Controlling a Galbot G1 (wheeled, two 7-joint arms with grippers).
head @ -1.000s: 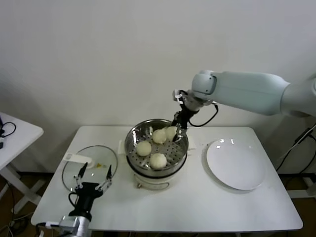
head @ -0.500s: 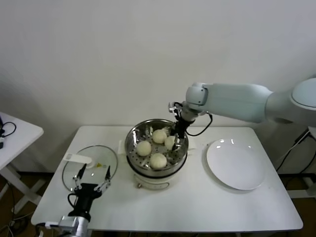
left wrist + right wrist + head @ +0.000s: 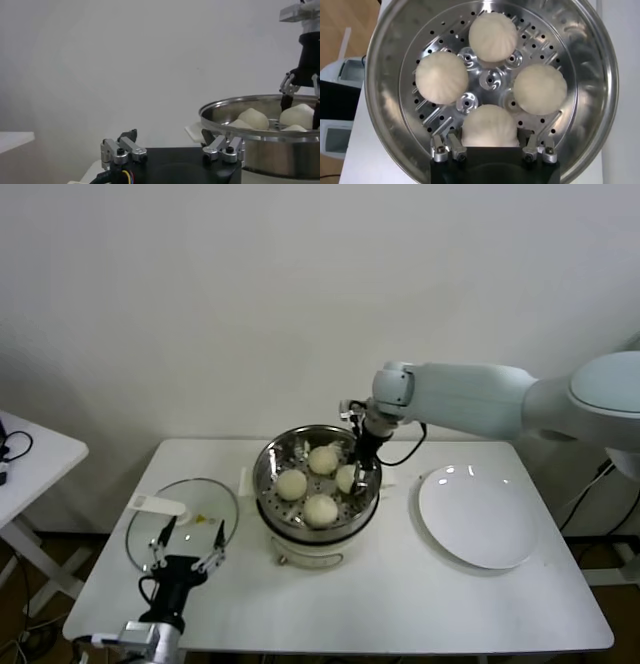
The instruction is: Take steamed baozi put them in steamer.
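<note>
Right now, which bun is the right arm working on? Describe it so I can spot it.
Find the round shiny stainless-steel steamer pot at the table's middle. Four cream-white buns sit on its perforated tray. Yours is the bun on the side toward the flat white plate, the only one between the right end effector fingers.

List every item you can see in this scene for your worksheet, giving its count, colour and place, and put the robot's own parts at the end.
Steamed baozi: four, cream-white, on the perforated tray inside the steamer.
Steamer: one, shiny steel on a cream base, table centre.
Glass lid: one, clear with a white handle, left of the steamer.
Plate: one, white, bare, right of the steamer.
Table: one, white.
Side table: one, white, far left.
Right gripper: one, black fingers around a bun inside the steamer.
Left gripper: one, open, idle by the lid.
</note>
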